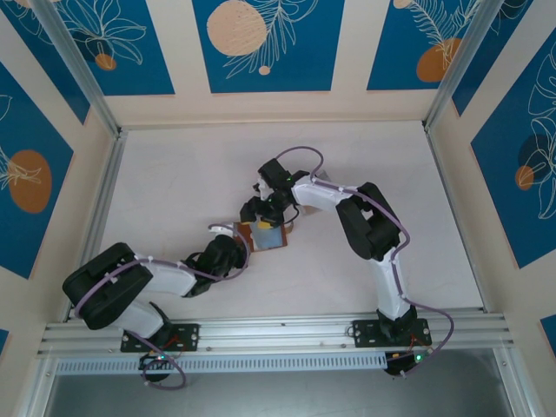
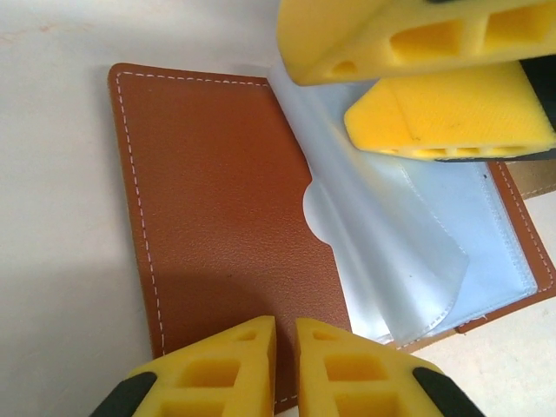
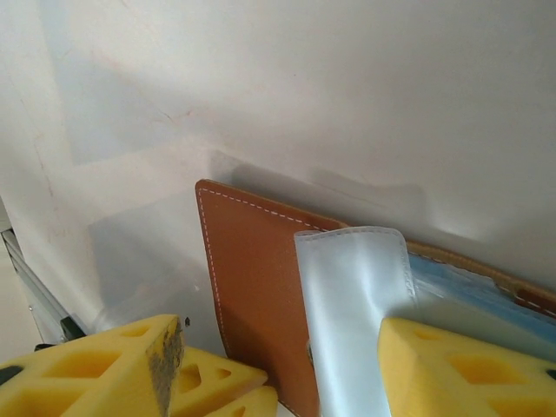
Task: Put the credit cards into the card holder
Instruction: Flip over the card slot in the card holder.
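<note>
"Left pincer (image 2: 285,337) first: how did it stand?" the trainee asked.

"Pressed together," I replied. "In the left wrist view its two yellow foam fingers (image 2: 213,369) sat side by side with only a hairline gap between them. Their tips were over the near edge of the card holder (image 2: 217,200)."

"And the right pincer (image 3: 280,334)?"

"Spread. In the right wrist view its fingers stood well apart. A clear sleeve (image 3: 347,295) from the holder rose between them and lay against one finger (image 3: 469,365); the other finger stood clear of it."

"Where was the holder itself?"

"It lay open and flat on the white table (image 1: 191,165), near the middle, with a pincer on either side. The left one was at its near-left edge and the right one at its far edge (overhead view). The holder was reddish-brown leather with pale stitching (image 2: 130,200) along the border. Its left page was bare leather with a curved pocket cut-out. Its right page carried the clear sleeves over a grey-blue lining, and one leaf was lifted and curled."

"Anything beside it?"

"A tan sliver (image 2: 534,178) showed just past the holder's right border. I could not tell whether it was a card."

"And further out?"

"Aluminium rails (image 1: 104,200) framed the table, and the cream walls carried blue panels (image 1: 261,43) with orange discs and white leaf outlines."
</note>
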Motion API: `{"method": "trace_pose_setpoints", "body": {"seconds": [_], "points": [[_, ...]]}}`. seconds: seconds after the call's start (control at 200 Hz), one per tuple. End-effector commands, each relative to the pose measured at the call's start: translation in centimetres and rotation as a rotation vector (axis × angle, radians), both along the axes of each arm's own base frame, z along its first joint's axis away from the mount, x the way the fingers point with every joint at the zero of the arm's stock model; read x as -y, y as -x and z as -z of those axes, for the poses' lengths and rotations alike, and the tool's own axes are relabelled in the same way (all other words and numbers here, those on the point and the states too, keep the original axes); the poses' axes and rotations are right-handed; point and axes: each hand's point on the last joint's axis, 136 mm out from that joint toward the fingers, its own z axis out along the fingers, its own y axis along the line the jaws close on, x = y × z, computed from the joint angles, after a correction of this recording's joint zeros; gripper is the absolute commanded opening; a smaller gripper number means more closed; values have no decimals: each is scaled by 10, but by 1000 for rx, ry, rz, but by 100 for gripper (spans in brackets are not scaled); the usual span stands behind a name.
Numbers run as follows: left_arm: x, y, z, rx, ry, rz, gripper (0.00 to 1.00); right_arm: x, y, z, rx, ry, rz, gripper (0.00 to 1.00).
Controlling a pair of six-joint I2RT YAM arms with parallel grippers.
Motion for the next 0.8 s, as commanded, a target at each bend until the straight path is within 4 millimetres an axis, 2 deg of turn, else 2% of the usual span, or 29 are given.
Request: {"method": "trace_pose_setpoints", "body": {"seconds": [0.0, 0.21, 0.375, 0.52, 0.795], "points": [[-13, 31, 41, -143, -130, 64, 14, -11, 12, 7, -60, -22, -7, 62], [-6, 29, 49, -157, -122, 81, 13, -24, 24, 0, -94, -71, -18, 63], [-3, 30, 49, -153, -116, 94, 17, -28, 28, 11, -116, -55, -17, 62], [-6, 33, 46, -142, -116, 95, 29, -26, 24, 21, -115, -25, -4, 62], [-5, 35, 31, -96, -166, 132, 49, -22, 18, 23, -123, 7, 14, 62]]}}
